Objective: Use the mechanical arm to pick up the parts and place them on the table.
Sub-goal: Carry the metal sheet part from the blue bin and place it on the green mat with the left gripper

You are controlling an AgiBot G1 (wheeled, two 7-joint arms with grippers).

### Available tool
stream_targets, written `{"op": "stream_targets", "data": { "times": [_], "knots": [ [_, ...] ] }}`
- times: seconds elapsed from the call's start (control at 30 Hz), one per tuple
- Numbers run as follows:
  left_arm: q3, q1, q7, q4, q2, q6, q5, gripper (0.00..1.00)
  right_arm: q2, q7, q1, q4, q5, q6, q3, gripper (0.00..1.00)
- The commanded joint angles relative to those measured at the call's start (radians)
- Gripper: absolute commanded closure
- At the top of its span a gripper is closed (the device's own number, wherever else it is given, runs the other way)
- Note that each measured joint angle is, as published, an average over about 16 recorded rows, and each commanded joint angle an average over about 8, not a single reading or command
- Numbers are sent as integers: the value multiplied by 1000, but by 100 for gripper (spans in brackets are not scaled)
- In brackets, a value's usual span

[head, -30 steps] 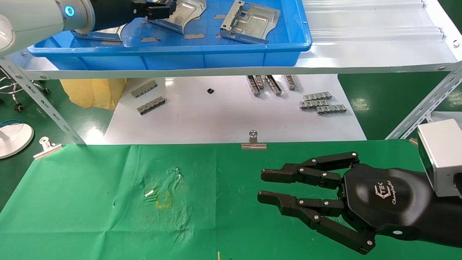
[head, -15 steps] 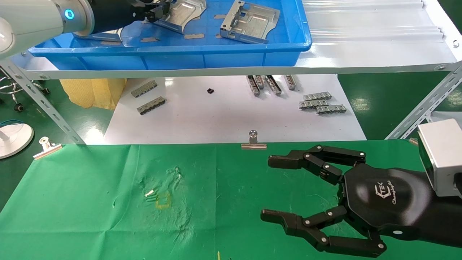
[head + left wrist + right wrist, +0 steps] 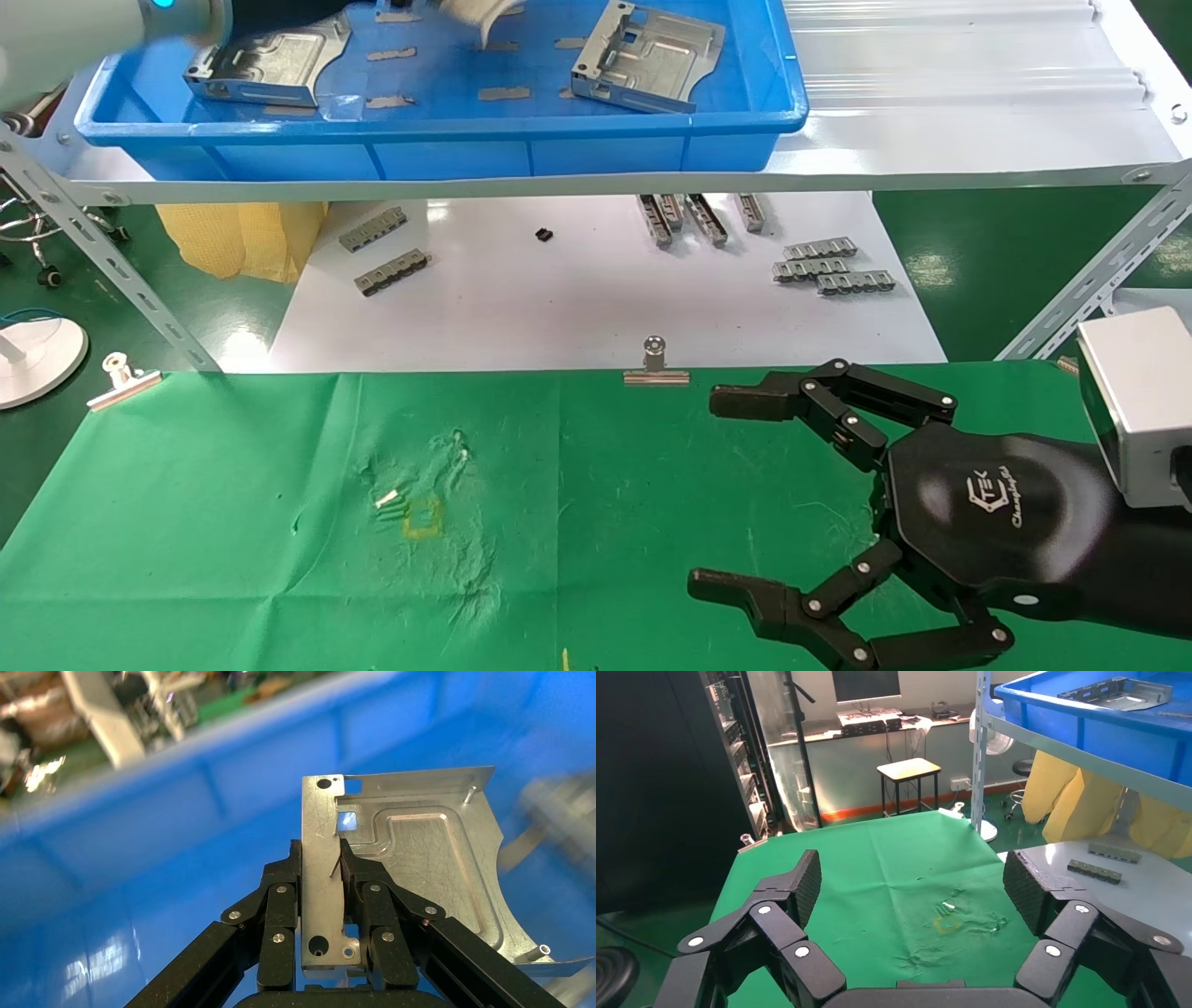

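Note:
My left gripper [image 3: 321,857] is shut on the edge flange of a silver-grey bracket [image 3: 422,860] and holds it above the blue tray [image 3: 447,121]. In the head view only a blurred corner of that bracket [image 3: 484,19] shows at the top edge; the left hand itself is out of frame there. Two more brackets lie in the tray, one at its left [image 3: 270,65] and one at its right [image 3: 652,56]. My right gripper [image 3: 708,492] is wide open and empty over the right of the green-cloth table [image 3: 233,522]; it also shows in the right wrist view [image 3: 914,881].
The tray stands on a grey metal shelf [image 3: 931,93] with slanted struts [image 3: 121,270]. Below it a white sheet [image 3: 559,298] carries small grey slotted strips [image 3: 829,266]. Binder clips [image 3: 656,365] hold the cloth's far edge. A yellow bag [image 3: 242,238] lies behind left.
My left gripper has risen with the bracket and left the head view's top, uncovering the bracket at the tray's left. My right gripper's fingers have spread much wider.

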Motion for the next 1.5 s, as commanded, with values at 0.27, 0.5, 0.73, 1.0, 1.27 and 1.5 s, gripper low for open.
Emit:
{"op": "stream_targets", "data": {
  "times": [0.27,0.5,0.73,1.0,1.27,1.5],
  "knots": [
    [-33,-25,103,-49,-77,304,-60,100,0,0,0,0,0,0,0,0],
    [-43,-16,208,-67,-167,613,-89,100,0,0,0,0,0,0,0,0],
    [-10,19,309,-130,-240,815,-89,100,0,0,0,0,0,0,0,0],
    [112,172,385,-317,-361,827,-129,100,0,0,0,0,0,0,0,0],
    [239,305,510,-380,-404,804,-133,100,0,0,0,0,0,0,0,0],
    [285,356,648,-277,-360,774,-99,100,0,0,0,0,0,0,0,0]
  ]
}}
